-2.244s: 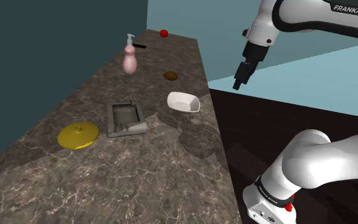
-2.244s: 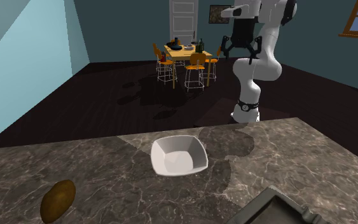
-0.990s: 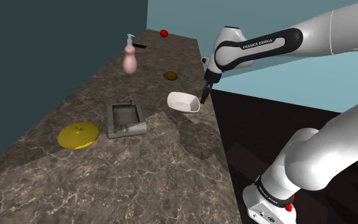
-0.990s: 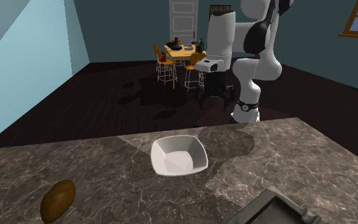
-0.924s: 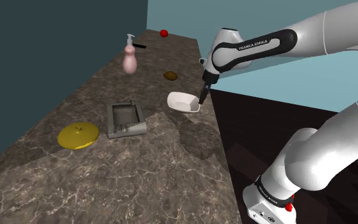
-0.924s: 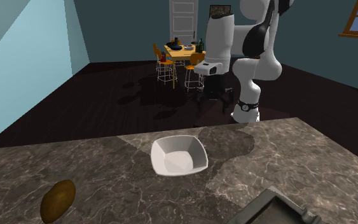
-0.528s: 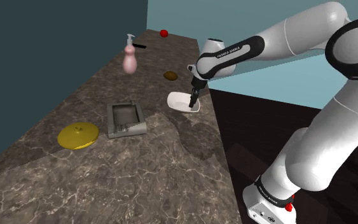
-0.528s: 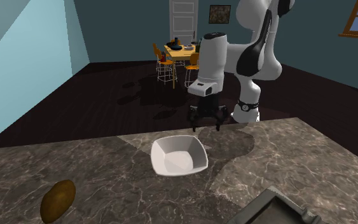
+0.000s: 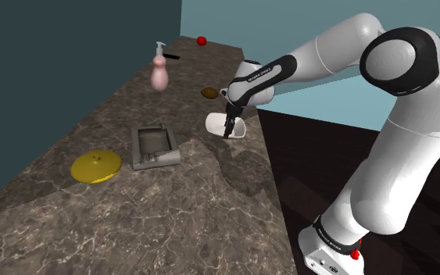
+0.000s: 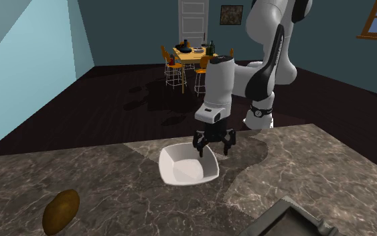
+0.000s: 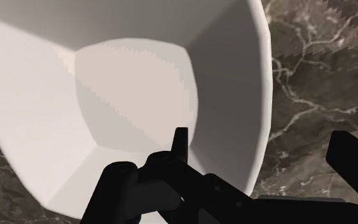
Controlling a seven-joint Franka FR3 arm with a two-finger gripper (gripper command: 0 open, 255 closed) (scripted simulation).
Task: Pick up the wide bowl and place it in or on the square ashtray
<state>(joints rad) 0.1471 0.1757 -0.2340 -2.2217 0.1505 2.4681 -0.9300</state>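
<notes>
1. A wide white bowl (image 9: 216,123) with a squarish rim is recorded upright on the dark marbled stone worktop (image 9: 148,219). It sits close to the worktop's edge on the shoulder view's right.
2. The all-black two-finger pincer (image 10: 211,149) is found low at the bowl's rim, on the side facing the arm. Its jaws are held well apart and nothing is gripped.
3. In the wrist view one finger (image 11: 180,141) is seen inside the bowl. The other is seen outside it over the worktop, with the rim between the two. Whether either finger touches the rim cannot be told.
4. A grey square ashtray (image 9: 154,145) is noted on the worktop, to the shoulder view's left of the bowl and apart from it.
5. A flat round yellow disc (image 9: 95,166) is logged near the ashtray, further to the shoulder view's left.
6. A brown rounded lump (image 9: 209,92) is seen beyond the bowl. A pink pump bottle (image 9: 159,70) stands further back, and a small red ball (image 9: 201,40) lies at the worktop's far end.
7. The white Franka arm (image 9: 320,58) is seen arching over from the shoulder view's right down to the bowl.
8. In the second exterior view a yellow dining table with orange chairs (image 10: 192,57) is noted on a dark floor. A white door (image 10: 193,17) is seen behind it.
</notes>
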